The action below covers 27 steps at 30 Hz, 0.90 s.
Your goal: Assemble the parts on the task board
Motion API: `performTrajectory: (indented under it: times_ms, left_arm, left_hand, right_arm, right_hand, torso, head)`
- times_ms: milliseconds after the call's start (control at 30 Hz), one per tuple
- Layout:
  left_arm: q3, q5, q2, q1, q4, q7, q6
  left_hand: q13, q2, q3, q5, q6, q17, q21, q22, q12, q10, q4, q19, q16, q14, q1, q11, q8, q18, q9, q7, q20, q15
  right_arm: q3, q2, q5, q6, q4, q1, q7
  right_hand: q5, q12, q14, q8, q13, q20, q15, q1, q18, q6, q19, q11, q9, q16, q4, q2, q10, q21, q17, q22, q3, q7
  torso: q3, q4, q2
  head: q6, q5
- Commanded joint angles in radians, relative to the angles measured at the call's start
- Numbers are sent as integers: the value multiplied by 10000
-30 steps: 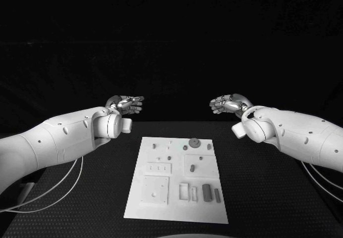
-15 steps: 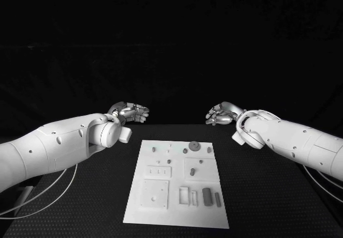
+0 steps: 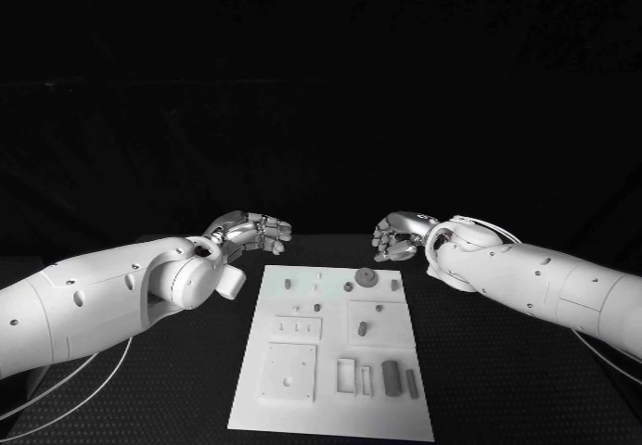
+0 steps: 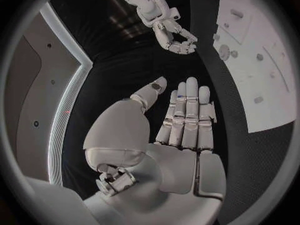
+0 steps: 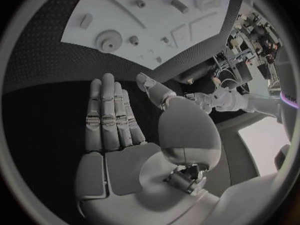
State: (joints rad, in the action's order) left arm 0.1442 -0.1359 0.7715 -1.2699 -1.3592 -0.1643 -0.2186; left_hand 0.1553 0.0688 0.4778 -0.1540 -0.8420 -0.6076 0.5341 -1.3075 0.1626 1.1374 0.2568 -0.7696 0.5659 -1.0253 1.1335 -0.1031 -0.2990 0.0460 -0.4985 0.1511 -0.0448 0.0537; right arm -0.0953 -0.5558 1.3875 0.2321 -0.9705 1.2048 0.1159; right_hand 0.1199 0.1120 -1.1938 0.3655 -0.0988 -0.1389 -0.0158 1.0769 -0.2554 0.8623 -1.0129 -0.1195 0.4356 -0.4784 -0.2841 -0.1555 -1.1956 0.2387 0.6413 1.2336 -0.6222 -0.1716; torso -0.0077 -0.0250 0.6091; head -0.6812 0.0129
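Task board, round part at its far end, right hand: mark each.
task board [image 3: 263,408]: head view, bare near-left corner.
round part [image 3: 365,275]: head view, its top face.
right hand [image 3: 396,237]: head view, middle of the curled fingers.

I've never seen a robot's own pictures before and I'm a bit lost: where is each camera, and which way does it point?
Head view: on the head, looking down at the task board; both arms reach in, left hand and right hand empty.
Left wrist view: behind the left hand, facing the board and the right hand.
Right wrist view: behind the right hand, facing the board.
All share the board.
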Motion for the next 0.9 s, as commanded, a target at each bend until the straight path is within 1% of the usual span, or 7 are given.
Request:
performTrajectory:
  times_ms: [33, 167, 367, 567, 700, 767, 900]
  left_arm:
    - [-12, -107, -9, -13, -92, -273, 166]
    - [-11, -5, -161, -10, 120, -266, 157]
    - [-11, 47, -154, -9, 125, -248, 176]
    - [-12, 49, -166, -8, 70, -260, 215]
    - [-13, 49, -143, -8, 35, -255, 225]
    - [-13, 49, -128, -8, 22, -257, 206]
    - [-17, 49, -128, -9, 35, -257, 195]
  left_hand:
    - [0, 2, -33, 29, 50, 11, -10, -136, -40, -17, 21, 65, -53, 19, -129, -19, 28, -126, 7, 31, 4, 19]
    - [0, 5, -33, 28, 55, 10, -7, -136, -56, -20, 9, 64, -57, 16, -154, -21, 34, -124, 8, 33, 4, 19]
    - [-2, 5, -33, 26, 62, 11, -4, -136, -84, -30, -5, 65, -67, 17, -189, -24, 42, -120, 8, 34, 5, 20]
    - [-2, -8, -30, 23, 67, 12, -3, -135, -102, -34, -18, 66, -74, 18, -214, -24, 47, -118, 9, 35, 6, 21]
    - [1, -13, -35, 31, 68, 12, -2, -134, -121, -28, -39, 69, -82, 16, -258, -26, 51, -117, 7, 38, 9, 23]
    - [2, -12, -37, 33, 68, 12, -2, -134, -123, -26, -42, 70, -83, 16, -266, -27, 51, -116, 7, 40, 9, 23]
    - [3, -13, -37, 36, 68, 12, -1, -134, -128, -23, -47, 70, -85, 15, -276, -28, 52, -115, 7, 42, 9, 23]
  right_arm:
    - [4, 64, 1409, 144, -38, -7, -12]
    - [4, 131, 1800, 187, -53, -54, -11]
    - [5, 133, 2194, 231, -345, -66, -39]
    - [4, 121, 2348, 660, -513, -133, 91]
    - [5, 83, 2488, 733, -619, -134, 89]
    - [5, 98, 2506, 780, -651, -134, 107]
    - [6, 74, 2655, 800, -861, -134, 88]
  right_hand:
    - [-78, -81, -117, -79, -18, 8, 21, 66, -64, 22, -129, 25, -23, -55, 5, -106, -61, 76, 108, -2, 60, 88]
    - [-157, -195, -180, -123, -5, 32, 18, 157, -64, 5, -197, 2, -39, -19, 14, -178, 1, 91, 247, -1, 34, 133]
    - [-208, -279, -271, -148, 1, 65, 22, 236, -64, 14, -292, -5, -48, 2, 29, -245, 24, 130, 381, 15, -6, 173]
    - [-252, -347, -497, -170, -7, 144, 61, 304, -64, 48, -505, 18, -56, -69, 82, -315, -11, 254, 601, 78, -62, 212]
    - [-187, -380, -714, -184, -22, 251, 110, 401, -64, 104, -745, 57, -65, -205, 103, -377, -74, 416, 822, 165, -152, 210]
    - [-191, -388, -753, -192, -27, 278, 122, 411, -64, 116, -797, 66, -69, -240, 112, -386, -91, 461, 886, 194, -168, 206]
    - [-210, -405, -829, -201, -36, 335, 145, 431, -64, 156, -907, 86, -75, -324, 131, -412, -128, 564, 1028, 265, -202, 207]
  torso:
    - [-36, -93, 261]
    - [-78, -128, 475]
    - [-103, -155, 742]
    - [-144, -199, 936]
    - [-150, -226, 1031]
    - [-225, -381, 1040]
    - [-245, -392, 1091]
  head:
    - [50, 66]
    - [49, 132]
    - [-3, 178]
    - [-10, 224]
    - [40, 251]
    - [7, 407]
    - [31, 416]
